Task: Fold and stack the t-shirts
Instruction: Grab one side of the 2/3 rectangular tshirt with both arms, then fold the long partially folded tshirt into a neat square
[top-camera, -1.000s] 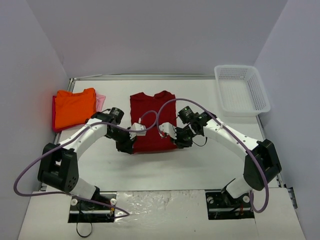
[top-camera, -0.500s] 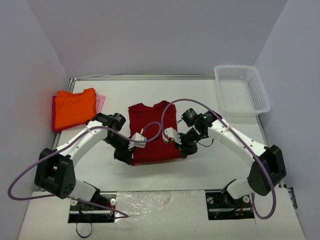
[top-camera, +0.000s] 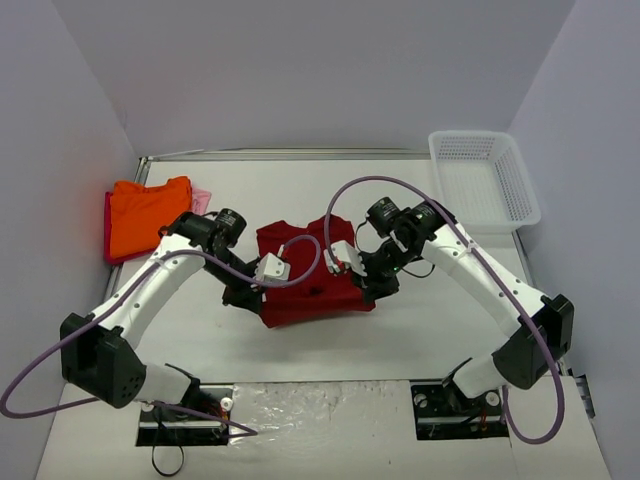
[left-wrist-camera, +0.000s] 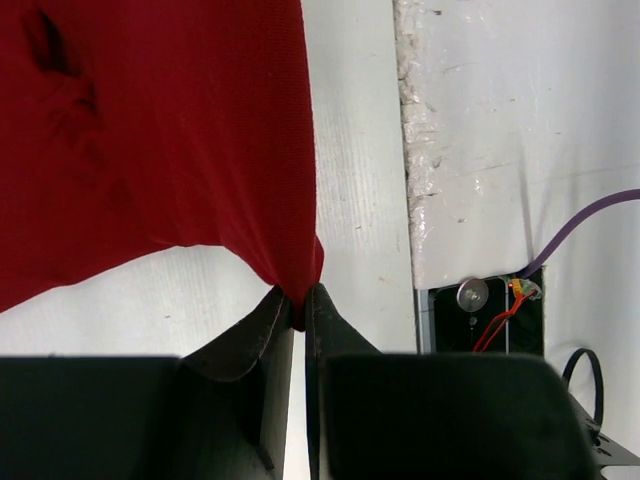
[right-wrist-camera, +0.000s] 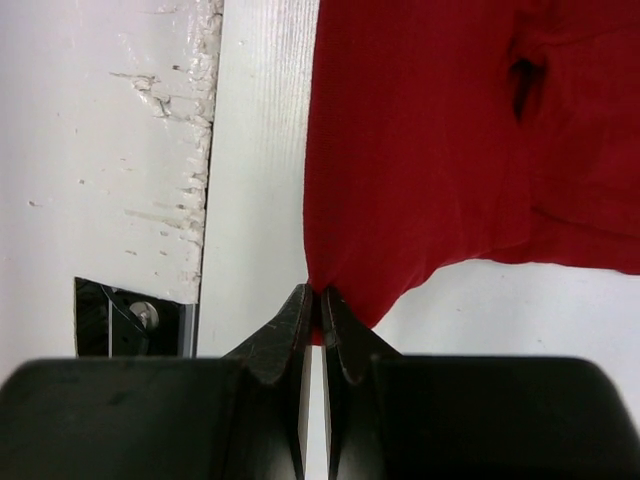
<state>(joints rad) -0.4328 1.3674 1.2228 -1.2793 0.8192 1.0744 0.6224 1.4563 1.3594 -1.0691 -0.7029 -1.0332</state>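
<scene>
The dark red t-shirt hangs between both grippers at the table's middle, its near edge lifted. My left gripper is shut on its near left corner; in the left wrist view the cloth is pinched at the fingertips. My right gripper is shut on its near right corner; in the right wrist view the cloth is pinched at the fingertips. The folded orange t-shirt lies at the far left on a dark red one, with the pale pink t-shirt showing at its right edge.
A white mesh basket stands at the far right corner. White walls close in the table on the left, back and right. The arm bases sit at the near edge.
Both grippers have risen and moved away from the near edge, lifting the shirt's near edge off the table. The shirt now looks shorter and bunched.
</scene>
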